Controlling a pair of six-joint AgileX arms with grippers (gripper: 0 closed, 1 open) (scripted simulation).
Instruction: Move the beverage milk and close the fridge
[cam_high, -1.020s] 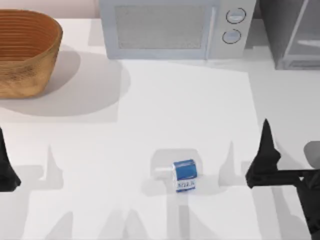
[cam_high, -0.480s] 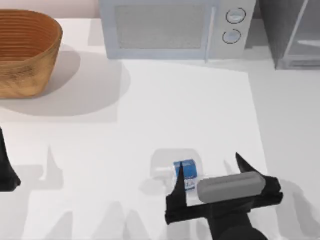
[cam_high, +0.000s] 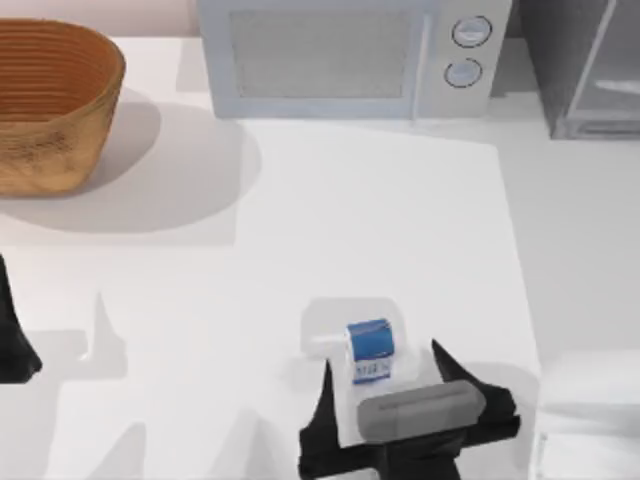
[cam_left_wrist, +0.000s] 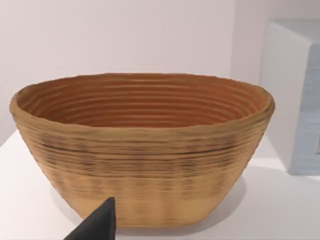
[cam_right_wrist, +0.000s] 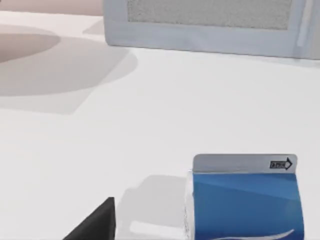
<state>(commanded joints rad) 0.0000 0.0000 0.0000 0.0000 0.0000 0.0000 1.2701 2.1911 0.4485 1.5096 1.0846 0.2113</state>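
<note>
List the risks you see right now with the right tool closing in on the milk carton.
1. The right tool is open just short of the small blue and white milk carton, which stands nearer one finger; an off-centre close might tip it.
2. The dark grey fridge with its glassy door sits at the far right corner beside the light grey two-knob microwave, well clear of the carton.

Woven wicker basket (cam_high: 50, 105) at the table's (cam_high: 330, 220) far left corner, ribbed brown inside, open and upright, light grey microwave (cam_high: 345, 55) along the far edge, mesh door, two round knobs (cam_high: 470, 32) stacked at its right side
</note>
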